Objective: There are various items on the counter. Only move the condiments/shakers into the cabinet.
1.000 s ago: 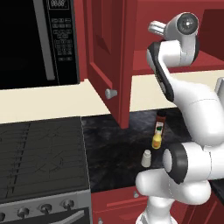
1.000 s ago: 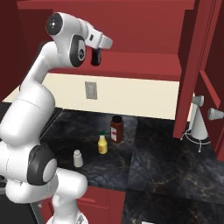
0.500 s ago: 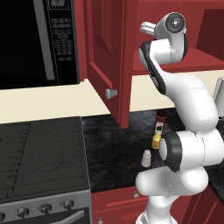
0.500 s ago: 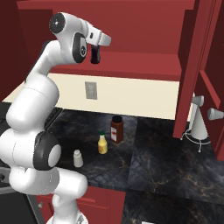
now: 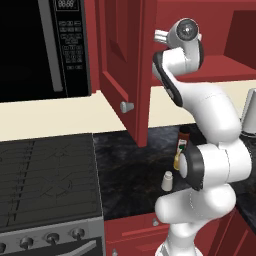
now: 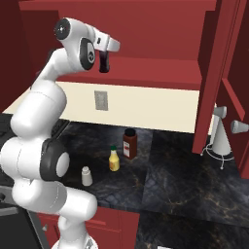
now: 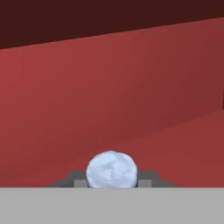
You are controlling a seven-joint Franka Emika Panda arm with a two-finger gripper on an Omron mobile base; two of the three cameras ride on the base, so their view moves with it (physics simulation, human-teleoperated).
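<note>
The claw is closed on the dark purple bottle, which hangs upright at the mouth of the cabinet, just above the red shelf. In the hand view the bottle's blue cap sits between the finger tips, with the shelf and the cabinet back wall beyond. The upright hold likely serves to set the bottle down on its base without tipping.

Arm pose: raised high, elbow bent, wrist at shelf height, hand pointing into the cabinet toward 12 o'clock.

Remaining items stand on the table below:
- yellow squeeze bottle, roughly under the claw;
- white shaker, at 8 o'clock of the squeeze bottle, near the table's front edge;
- red-brown jar, at 1 o'clock of the squeeze bottle, just beside it.

The cabinet door stands open, leaving the shelf accessible.
</note>
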